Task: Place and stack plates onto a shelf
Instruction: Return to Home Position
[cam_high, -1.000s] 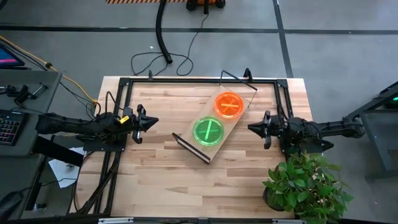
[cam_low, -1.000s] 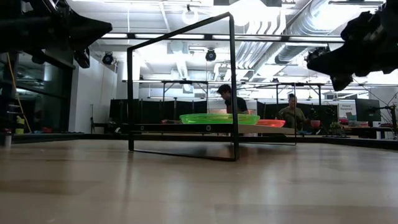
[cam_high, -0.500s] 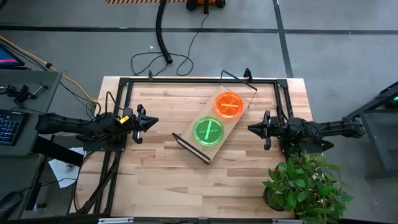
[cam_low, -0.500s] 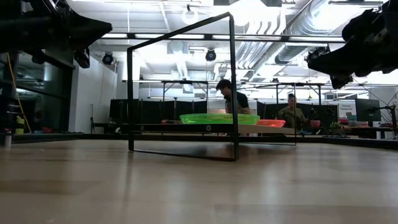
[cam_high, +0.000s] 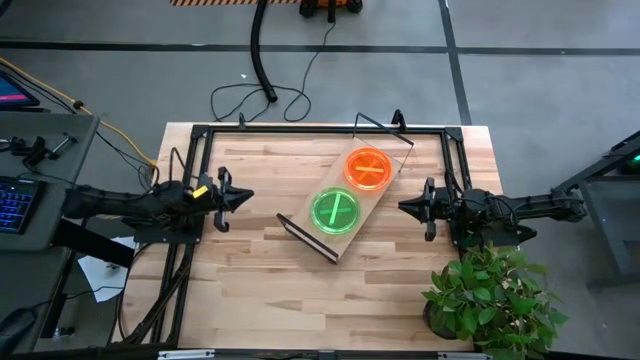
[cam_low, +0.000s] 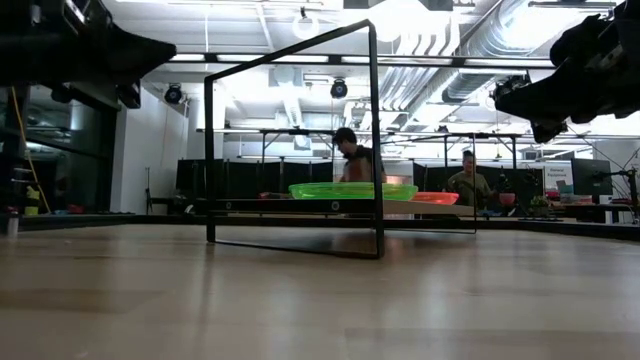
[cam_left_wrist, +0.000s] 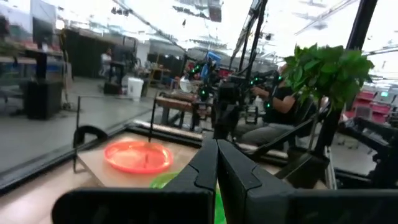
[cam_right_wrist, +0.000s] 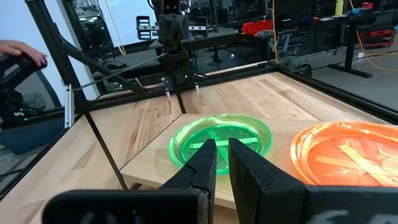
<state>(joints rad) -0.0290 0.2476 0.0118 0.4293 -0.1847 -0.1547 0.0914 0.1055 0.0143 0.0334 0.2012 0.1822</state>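
The shelf (cam_high: 318, 236) is a light plywood board on a thin black wire frame (cam_low: 375, 130), lying slantwise in the table's middle. Neon green plates (cam_high: 334, 210) sit on its near half and neon orange plates (cam_high: 369, 168) on its far half; how many lie in each pile I cannot tell. My left gripper (cam_high: 248, 197) hovers shut near the table's left side, pointing at the shelf. My right gripper (cam_high: 403, 206) hovers just right of the shelf, pointing at the green plates (cam_right_wrist: 221, 140), its fingers a narrow gap apart. Neither gripper holds anything.
A black metal frame (cam_high: 320, 128) runs along the table's far, left and right sides. A potted plant (cam_high: 490, 300) stands at the near right corner. Bare wood lies near the shelf. People (cam_low: 355, 160) are in the room behind.
My left gripper has sunk very slightly. The plates and the shelf have stayed put. A person in the room behind has walked to the left.
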